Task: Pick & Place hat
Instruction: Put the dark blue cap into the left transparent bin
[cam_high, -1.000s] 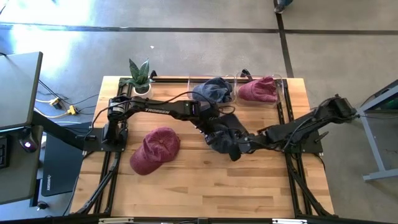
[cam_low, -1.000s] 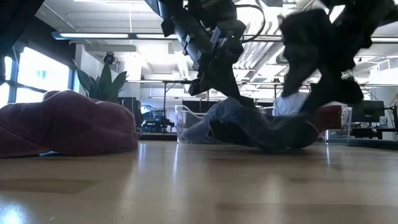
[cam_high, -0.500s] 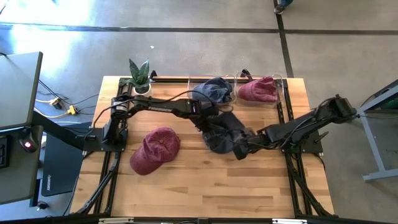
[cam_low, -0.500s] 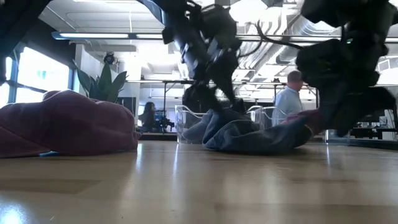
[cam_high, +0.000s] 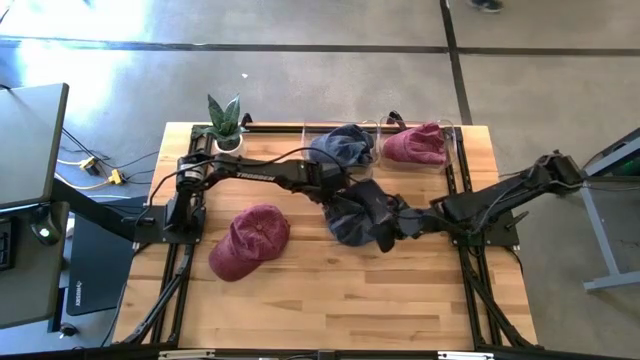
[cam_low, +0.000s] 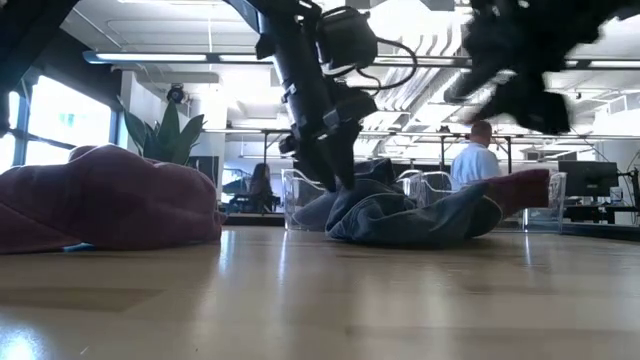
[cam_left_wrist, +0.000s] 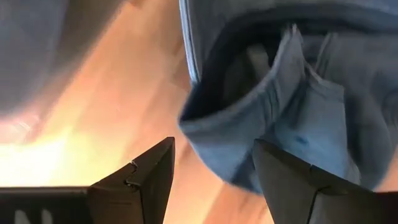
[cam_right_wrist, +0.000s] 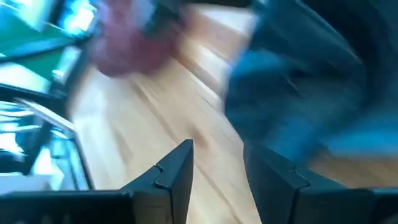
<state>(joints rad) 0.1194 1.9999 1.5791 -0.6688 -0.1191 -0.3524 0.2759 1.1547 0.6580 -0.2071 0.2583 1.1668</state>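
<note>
A blue denim hat (cam_high: 355, 218) lies crumpled on the wooden table's middle, its underside on the boards (cam_low: 410, 215). My left gripper (cam_high: 343, 200) stands open just over the hat's far left side, pointing down. In the left wrist view its fingers (cam_left_wrist: 214, 180) flank a fold of the hat (cam_left_wrist: 249, 143) that lies beyond them. My right gripper (cam_high: 388, 235) is open at the hat's right near side and raised above it (cam_low: 510, 80). Nothing is between its fingers (cam_right_wrist: 217, 171).
A dark red hat (cam_high: 250, 240) lies on the table to the left. At the far edge stand two clear bins, one holding a blue hat (cam_high: 343, 148), the other a red hat (cam_high: 415, 143). A potted plant (cam_high: 225, 122) stands at the far left corner.
My right gripper has gone up from the blue hat's right side and drawn slightly toward the table's right edge. The hat has slumped and now lies flatter on the table, its left part nearer the left gripper, which has stayed over it.
</note>
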